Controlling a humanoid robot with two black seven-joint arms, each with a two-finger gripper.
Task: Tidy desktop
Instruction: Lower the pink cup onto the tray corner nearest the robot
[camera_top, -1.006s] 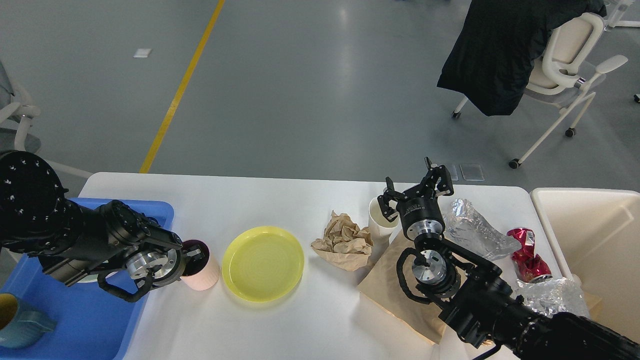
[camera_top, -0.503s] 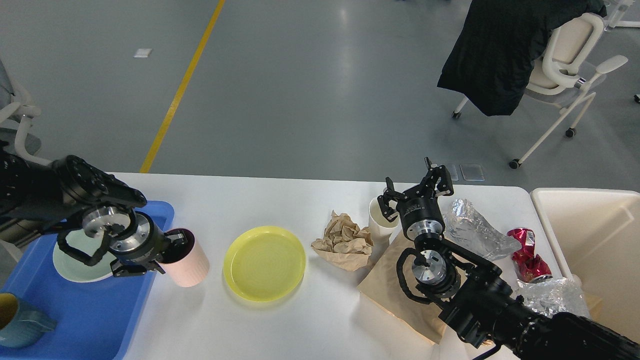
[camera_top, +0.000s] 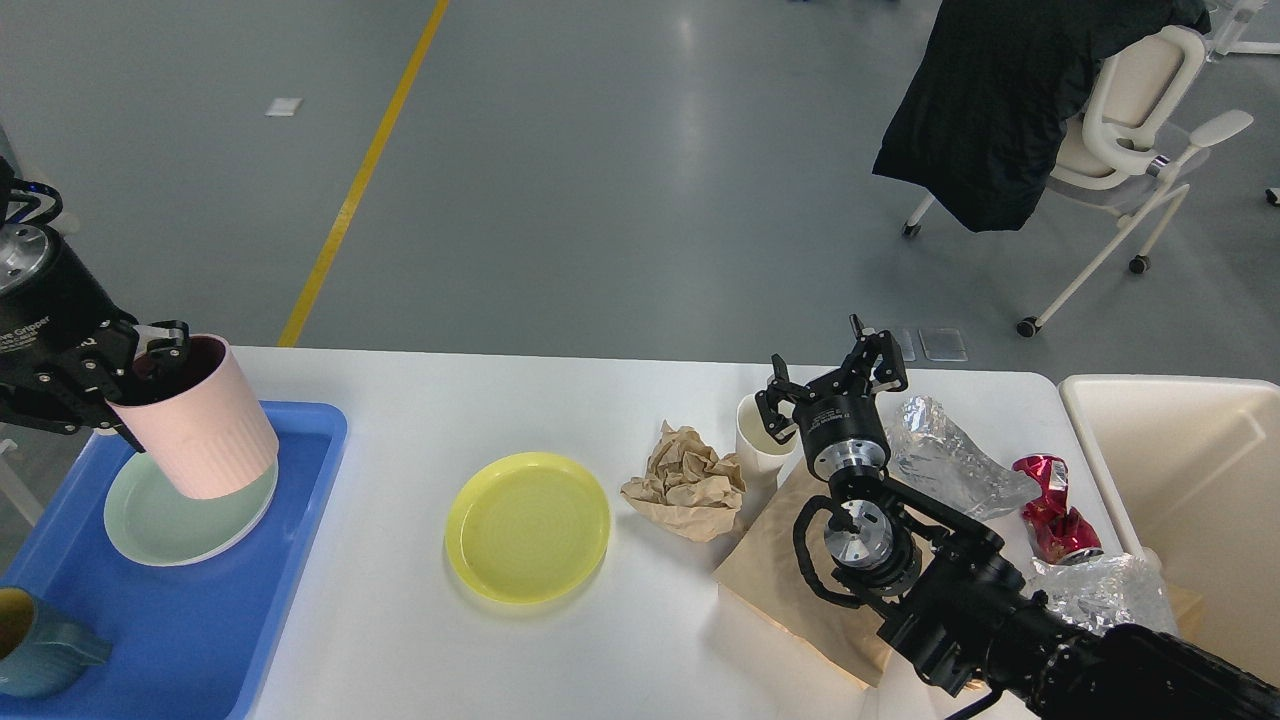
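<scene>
Fingers of the left gripper (camera_top: 140, 350) pinch the rim of the pink cup (camera_top: 200, 425) at the left edge of the frame, one finger inside the dark interior and the rest of the hand behind the rim. Half a second ago the cup stood lower and further right, beside the edge of the blue tray (camera_top: 300, 520); a second ago it rested on the desktop (camera_top: 560, 660) next to the yellow plate (camera_top: 527, 526). Now it hangs tilted, lifted clear of the white surface and carried over the tray, its base above the pale green plate (camera_top: 150, 520). I judge one dish is nearly off the desktop, with only the setting-down left.

Further right, the yellow plate lies alone at lower centre. Beyond it sit crumpled brown paper (camera_top: 688, 480), a white cup (camera_top: 755, 440) and a flat brown bag (camera_top: 770, 570). The right gripper (camera_top: 835, 385) hovers with fingers spread over the white cup, unmoved across all three views. Clear crumpled plastic (camera_top: 950, 460) and a crushed red can (camera_top: 1050, 510) lie near the cream bin (camera_top: 1180, 480) at the right edge.
</scene>
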